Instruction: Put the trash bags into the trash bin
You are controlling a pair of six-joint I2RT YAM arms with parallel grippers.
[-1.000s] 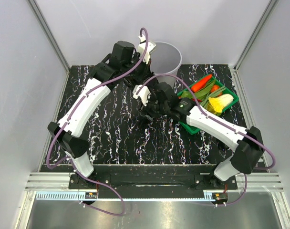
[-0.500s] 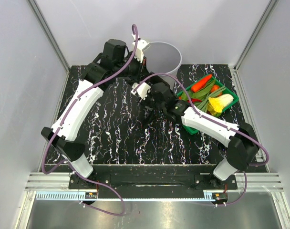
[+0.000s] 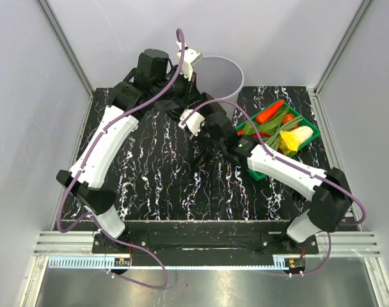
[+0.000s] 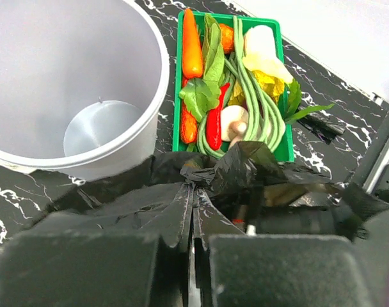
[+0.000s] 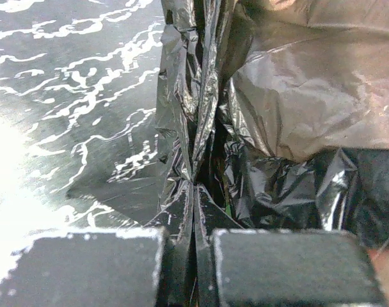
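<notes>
Black, white-veined counter (image 3: 156,179) runs under both your arms, with pale walls around it.

Your left tool (image 4: 193,236) has its fingers pressed together, and a pleat of the trash bag (image 4: 239,169) is pinched in the narrow seam between them. From that pinch the glossy black film fans out in crumpled folds ahead of the fingers. Your right tool (image 5: 194,256) is closed just as tightly, and a vertical fold of the same film rises from between its pads into a broad, shiny sheet.

From overhead, the two tools meet close together at the near side of the trash bin (image 3: 233,80), so you hold the bag between them, beside the bin and outside it. The overhead view does not show whether the film touches the wall.

In the left wrist view, the bin stands upright just beyond the bunched film, and its pale grey floor shows. To its right sits a green basket (image 4: 177,89) holding a carrot (image 4: 192,45), a red chili (image 4: 215,121), long green beans and a mushroom (image 4: 235,121).
</notes>
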